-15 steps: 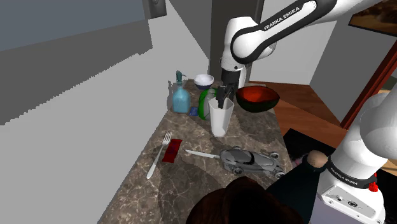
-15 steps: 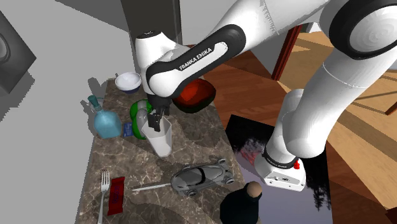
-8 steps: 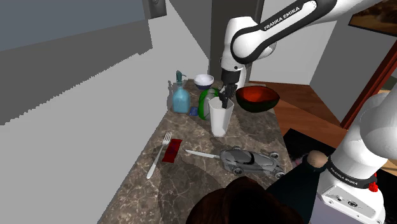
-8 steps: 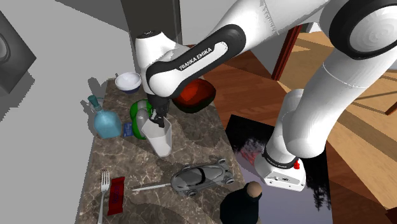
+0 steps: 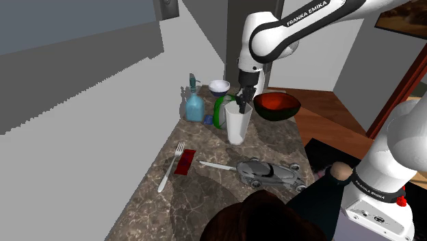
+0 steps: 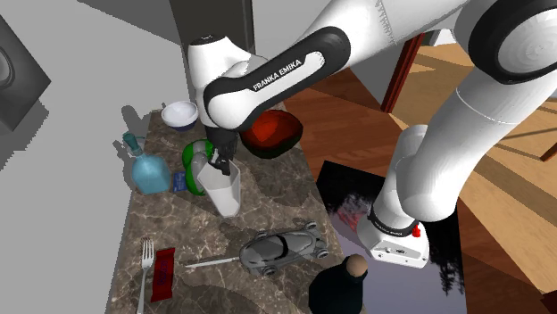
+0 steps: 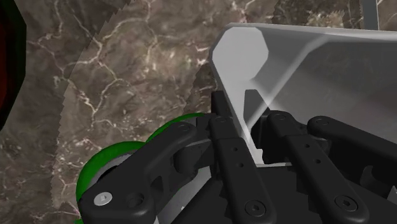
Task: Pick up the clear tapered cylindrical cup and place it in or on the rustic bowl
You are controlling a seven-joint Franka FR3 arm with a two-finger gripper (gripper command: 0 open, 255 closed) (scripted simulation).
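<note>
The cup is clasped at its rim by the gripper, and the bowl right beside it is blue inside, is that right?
Not quite. The bowl is red inside, not blue, as the shoulder view shows. The rest holds: the gripper clasps the cup at its rim, one finger inside the wall and one outside, and the bowl is right beside it.

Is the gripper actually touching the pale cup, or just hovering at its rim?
Touching. In the wrist view the gripper clasps the wall of the cup, one finger outside it and one inside, with no gap visible.
</note>
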